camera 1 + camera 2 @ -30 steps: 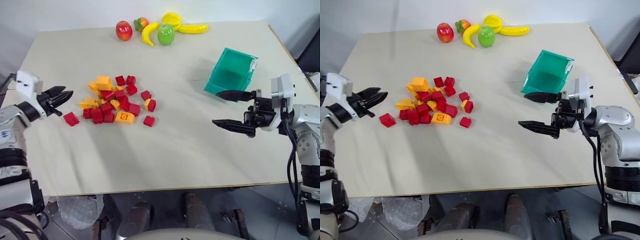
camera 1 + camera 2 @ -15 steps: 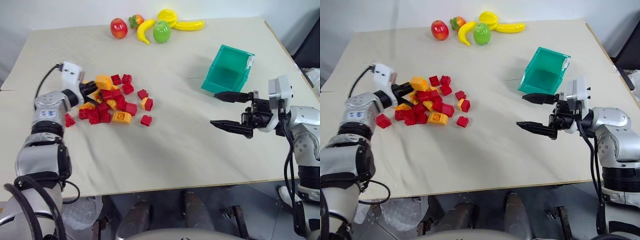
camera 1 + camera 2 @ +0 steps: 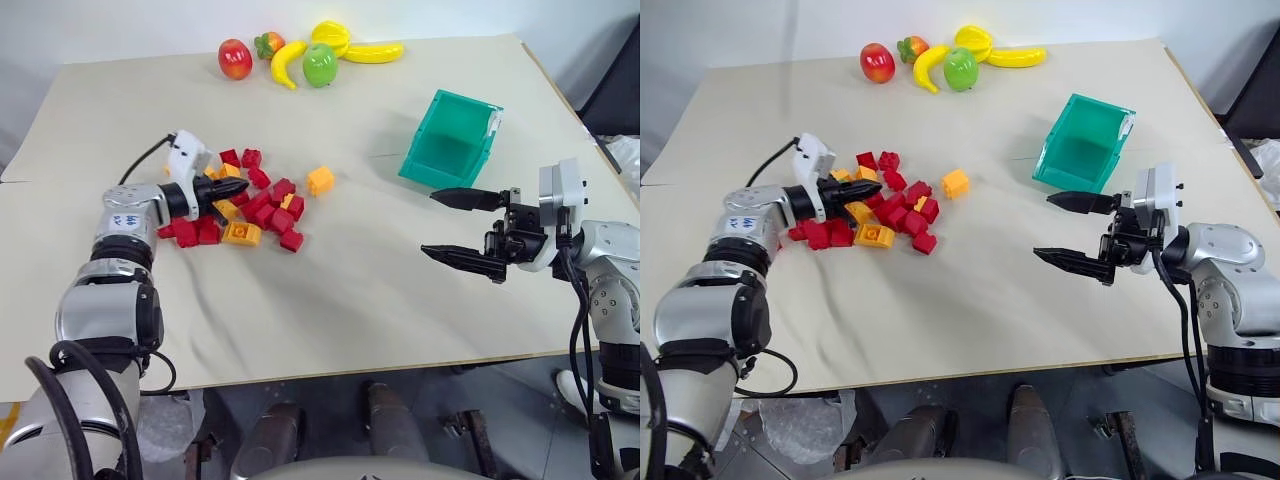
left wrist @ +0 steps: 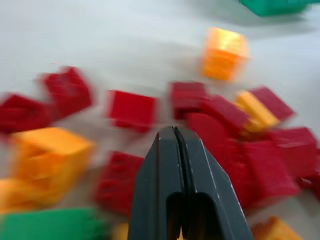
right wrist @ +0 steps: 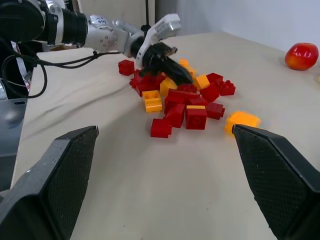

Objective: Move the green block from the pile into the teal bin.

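My left gripper (image 3: 868, 187) is pressed together, empty, its tip buried among the red and orange bricks of the pile (image 3: 875, 205). The green block (image 4: 47, 224) lies low in my left wrist view, about seven o'clock of the fingers. Pushing on like this could bury it or knock more bricks loose, like the orange brick (image 3: 955, 183) at three o'clock of the heap. My right gripper (image 3: 1072, 230) hangs spread, at six o'clock of the teal bin (image 3: 1085, 146).

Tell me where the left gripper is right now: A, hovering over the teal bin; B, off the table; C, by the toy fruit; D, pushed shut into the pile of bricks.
D: the left gripper sits shut among the red and orange bricks of the pile.
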Robot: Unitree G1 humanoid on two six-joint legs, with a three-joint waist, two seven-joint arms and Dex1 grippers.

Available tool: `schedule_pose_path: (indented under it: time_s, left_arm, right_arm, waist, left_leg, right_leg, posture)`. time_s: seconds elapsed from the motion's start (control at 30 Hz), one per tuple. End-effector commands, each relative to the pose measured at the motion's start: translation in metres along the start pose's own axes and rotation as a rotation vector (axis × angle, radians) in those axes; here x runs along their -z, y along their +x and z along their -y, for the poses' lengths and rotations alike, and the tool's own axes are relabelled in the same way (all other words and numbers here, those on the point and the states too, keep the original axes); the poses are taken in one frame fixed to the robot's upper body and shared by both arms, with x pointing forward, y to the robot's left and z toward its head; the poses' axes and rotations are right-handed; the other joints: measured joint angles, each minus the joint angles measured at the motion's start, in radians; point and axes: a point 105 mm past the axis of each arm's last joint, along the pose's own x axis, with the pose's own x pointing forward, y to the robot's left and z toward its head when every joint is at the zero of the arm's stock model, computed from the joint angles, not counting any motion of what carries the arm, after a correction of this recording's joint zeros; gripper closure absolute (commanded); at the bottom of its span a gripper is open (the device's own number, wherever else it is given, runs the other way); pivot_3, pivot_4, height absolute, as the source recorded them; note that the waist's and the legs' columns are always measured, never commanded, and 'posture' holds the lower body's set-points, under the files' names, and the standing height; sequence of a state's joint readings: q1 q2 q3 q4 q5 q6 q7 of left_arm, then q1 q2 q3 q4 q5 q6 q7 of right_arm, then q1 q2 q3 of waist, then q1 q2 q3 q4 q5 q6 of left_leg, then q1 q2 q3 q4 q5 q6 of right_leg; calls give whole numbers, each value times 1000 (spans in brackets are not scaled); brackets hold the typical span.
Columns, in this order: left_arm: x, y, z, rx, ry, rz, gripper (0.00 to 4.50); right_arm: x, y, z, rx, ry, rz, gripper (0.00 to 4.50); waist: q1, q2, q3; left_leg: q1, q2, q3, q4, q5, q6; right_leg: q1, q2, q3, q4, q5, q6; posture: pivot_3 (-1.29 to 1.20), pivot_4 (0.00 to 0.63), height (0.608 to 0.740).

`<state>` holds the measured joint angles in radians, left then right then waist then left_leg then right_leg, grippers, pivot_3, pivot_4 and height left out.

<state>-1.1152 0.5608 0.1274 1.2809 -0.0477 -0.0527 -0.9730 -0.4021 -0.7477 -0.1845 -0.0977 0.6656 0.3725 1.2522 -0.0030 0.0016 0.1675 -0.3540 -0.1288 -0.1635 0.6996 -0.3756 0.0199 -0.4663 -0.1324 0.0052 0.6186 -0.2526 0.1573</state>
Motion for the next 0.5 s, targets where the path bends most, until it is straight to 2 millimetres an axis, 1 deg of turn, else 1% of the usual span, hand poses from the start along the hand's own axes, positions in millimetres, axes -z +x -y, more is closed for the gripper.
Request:
schedule_pose_path:
  time_s: [0.03,0.1,0.2,0.3,0.4,0.5]
  left_arm:
    - [-6,-21,-18,-79,4,-1,4481]
    - [-3,-31,-24,-104,-3,-14,4481]
    - [-7,-47,-32,-112,-12,-29,4481]
    - [-6,-76,-42,-140,-18,-97,3844]
    - [-9,-104,-47,-149,-45,-134,2945]
    - [-15,-129,-45,-164,-54,-135,1994]
  right_arm:
    - [-14,-1,1,-5,-51,28,0]
    - [-14,-1,2,-8,-51,27,0]
    - [-14,0,2,-18,-54,27,0]
    - [-16,-1,2,-27,-58,25,0]
    - [-17,-1,3,-32,-61,23,0]
    - [-17,-1,4,-36,-59,21,0]
  waist:
    - [0,0,0]
    - [-1,0,0]
    - [0,0,0]
    - [-1,0,0]
    - [-5,0,0]
    - [-7,0,0]
  left_leg:
    - [0,0,0,0,0,0]
    - [0,0,0,0,0,0]
    - [0,0,0,0,0,0]
    - [0,0,0,0,0,0]
    - [0,0,0,-1,0,0]
    - [0,0,0,-1,0,0]
  right_leg:
    - [0,0,0,0,0,0]
    - [0,0,0,0,0,0]
    - [0,0,0,0,0,0]
    - [0,0,0,0,0,0]
    - [-1,1,0,0,0,0]
    - [-1,0,1,1,0,0]
  posture:
    - [0,150,740]
    - [0,150,740]
    - [0,150,740]
    - [0,150,740]
    - [0,150,740]
    - [0,150,740]
